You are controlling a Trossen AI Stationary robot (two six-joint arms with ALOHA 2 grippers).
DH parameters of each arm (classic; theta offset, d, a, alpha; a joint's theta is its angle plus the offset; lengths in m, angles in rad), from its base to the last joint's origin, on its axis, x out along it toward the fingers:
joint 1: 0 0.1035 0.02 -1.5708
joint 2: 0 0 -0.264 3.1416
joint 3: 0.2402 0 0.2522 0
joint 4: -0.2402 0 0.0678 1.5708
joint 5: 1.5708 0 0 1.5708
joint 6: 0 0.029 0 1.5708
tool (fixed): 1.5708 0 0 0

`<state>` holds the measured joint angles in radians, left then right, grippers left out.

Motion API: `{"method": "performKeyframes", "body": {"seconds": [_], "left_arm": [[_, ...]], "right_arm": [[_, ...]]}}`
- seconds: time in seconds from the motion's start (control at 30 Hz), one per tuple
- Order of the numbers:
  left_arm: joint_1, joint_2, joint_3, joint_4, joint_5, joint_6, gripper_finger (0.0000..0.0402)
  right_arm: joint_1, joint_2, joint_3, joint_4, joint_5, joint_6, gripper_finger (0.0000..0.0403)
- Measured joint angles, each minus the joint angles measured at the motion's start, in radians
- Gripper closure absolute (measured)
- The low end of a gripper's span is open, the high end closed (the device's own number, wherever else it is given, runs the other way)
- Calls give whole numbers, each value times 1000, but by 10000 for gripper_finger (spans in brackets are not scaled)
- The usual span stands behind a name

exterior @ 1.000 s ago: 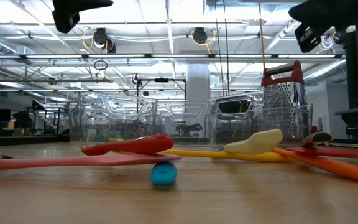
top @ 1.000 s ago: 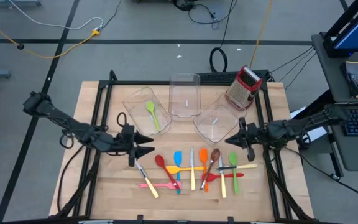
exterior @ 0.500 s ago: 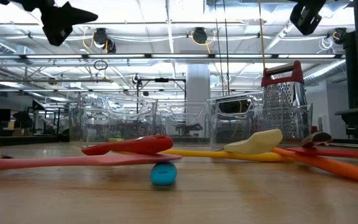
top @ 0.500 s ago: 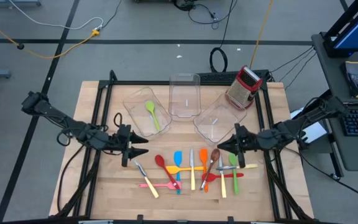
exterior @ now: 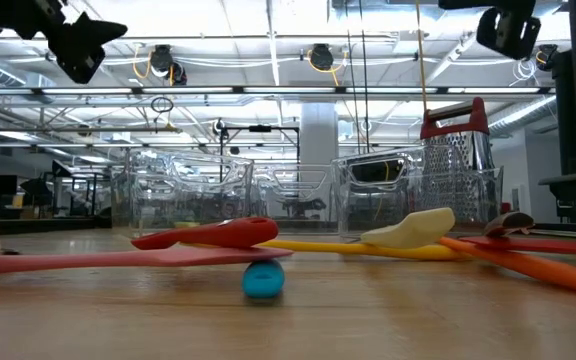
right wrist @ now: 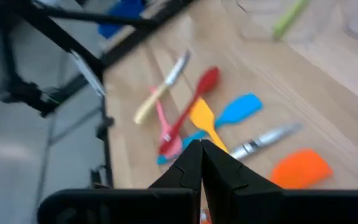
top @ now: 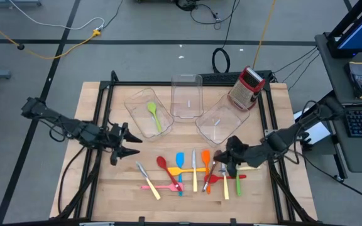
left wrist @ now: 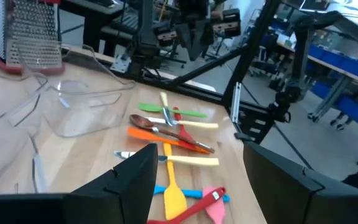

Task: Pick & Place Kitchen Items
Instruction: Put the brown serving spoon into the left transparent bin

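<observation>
Right tool [top: 221,160] pressed together over brown spoon [top: 214,161] | left tool [top: 126,142] spread apart, beside bins

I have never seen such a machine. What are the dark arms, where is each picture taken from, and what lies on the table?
This is a robot with two dark arms at a wooden table. Each arm ends in a two-finger pincer.

One picture looks straight down, one looks level across the table top, and two come from cameras on the wrists.

The left pincer is open and empty, beside the utensils. The right pincer is shut, holds nothing, and hangs over the brown spoon.

On the table lies a cluster of small utensils, such as a red spoon, a blue spatula and an orange spatula. Behind them stand three clear bins; one holds a green spoon. A box grater stands beside them.
</observation>
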<state>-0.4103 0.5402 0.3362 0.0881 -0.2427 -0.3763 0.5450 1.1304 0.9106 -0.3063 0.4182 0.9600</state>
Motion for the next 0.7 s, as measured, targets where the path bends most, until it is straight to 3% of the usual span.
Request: {"method": "performKeyframes", "body": {"seconds": [0.1,0.27,0.47,0.7], "left_arm": [[21,-27,-17,-19,17,-11,160],[42,-38,-20,-41,25,-24,160],[64,-38,-20,-41,25,-36,160],[85,-38,-20,-41,26,-22,160]], "right_arm": [[1,46,97,-192,-14,97,403],[0,115,209,-410,-150,244,403],[-5,159,214,-424,-346,379,403],[-15,195,214,-422,-424,586,403]]}}
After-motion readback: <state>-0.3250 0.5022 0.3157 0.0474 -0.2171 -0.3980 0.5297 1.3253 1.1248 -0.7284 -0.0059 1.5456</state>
